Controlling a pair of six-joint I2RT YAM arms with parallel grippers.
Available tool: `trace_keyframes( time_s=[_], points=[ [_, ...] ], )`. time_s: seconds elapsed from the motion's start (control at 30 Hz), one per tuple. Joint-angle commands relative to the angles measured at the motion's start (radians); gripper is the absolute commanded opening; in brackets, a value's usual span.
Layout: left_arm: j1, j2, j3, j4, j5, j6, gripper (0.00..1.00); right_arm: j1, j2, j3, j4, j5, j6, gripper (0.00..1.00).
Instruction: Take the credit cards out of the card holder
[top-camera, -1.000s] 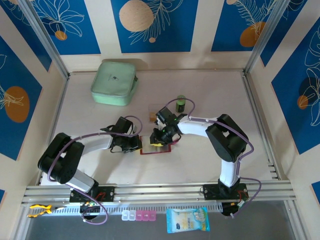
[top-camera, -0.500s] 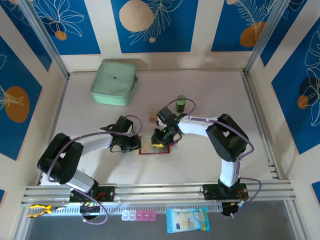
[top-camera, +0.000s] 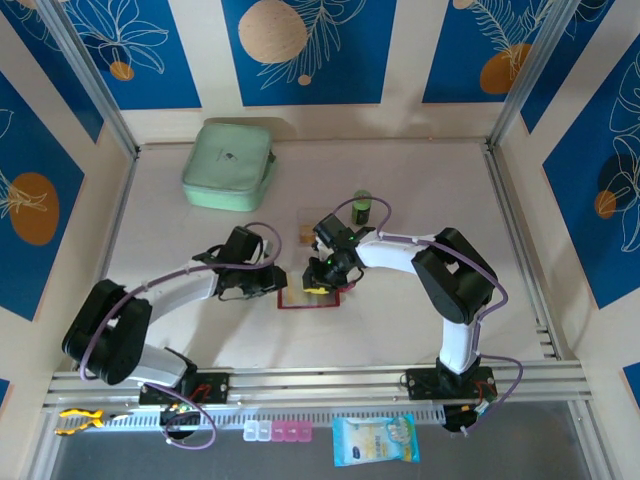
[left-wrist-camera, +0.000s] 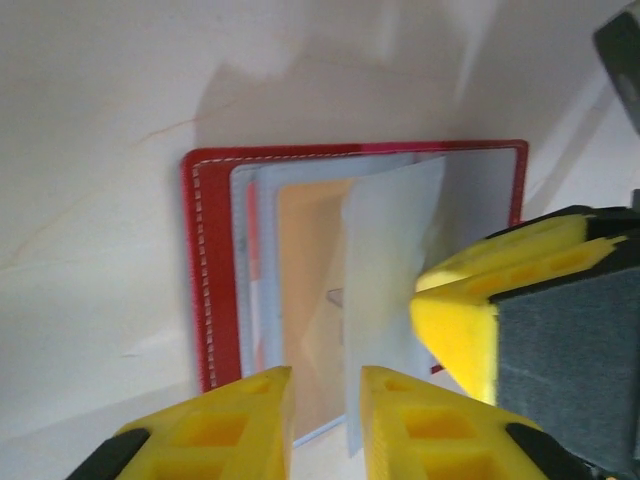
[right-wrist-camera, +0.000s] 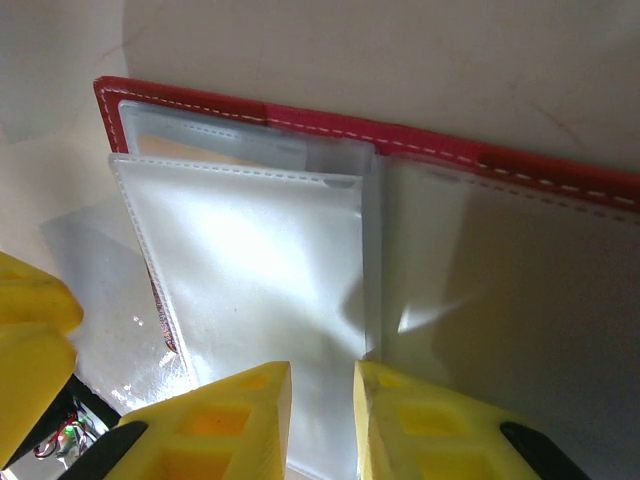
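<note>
Over card holder (top-camera: 308, 296) — left claw (top-camera: 277, 283) nearer

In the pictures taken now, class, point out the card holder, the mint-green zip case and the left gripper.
card holder (left-wrist-camera: 205, 280), left wrist view, red stitched edge.
mint-green zip case (top-camera: 229, 165), top view, lid centre.
left gripper (left-wrist-camera: 325, 420), left wrist view, between its yellow fingertips.

Card (left-wrist-camera: 305, 300) face behind cloudy sleeve (left-wrist-camera: 390, 290)

table (top-camera: 400, 330): bare at 6 o'clock of the card holder (top-camera: 307, 298), and wide open at 3 o'clock beyond the right arm.
left gripper (top-camera: 278, 283): crowds the holder's 9 o'clock edge.
right gripper (top-camera: 318, 277): sits over its 12 o'clock side.
green bottle (top-camera: 361, 207): stands at 1 o'clock, near.
mint-green case (top-camera: 229, 165): at 11 o'clock, well apart.
</note>
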Motion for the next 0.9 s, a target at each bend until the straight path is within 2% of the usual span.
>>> trace_keyframes(
  time_s=[0.0, 0.63, 0.87],
  points=[
    [-0.005, 0.04, 0.022, 0.056, 0.056, -0.03, 0.27, -0.006, -0.012, -0.01, -0.024, -0.008, -0.014, 0.25],
    [-0.027, 0.14, 0.029, 0.142, 0.098, -0.06, 0.29, 0.007, -0.025, -0.026, -0.025, -0.004, -0.007, 0.25],
    [-0.039, 0.142, 0.06, 0.12, 0.095, -0.058, 0.29, 0.003, -0.084, -0.032, -0.05, 0.024, -0.015, 0.25]
  ],
)
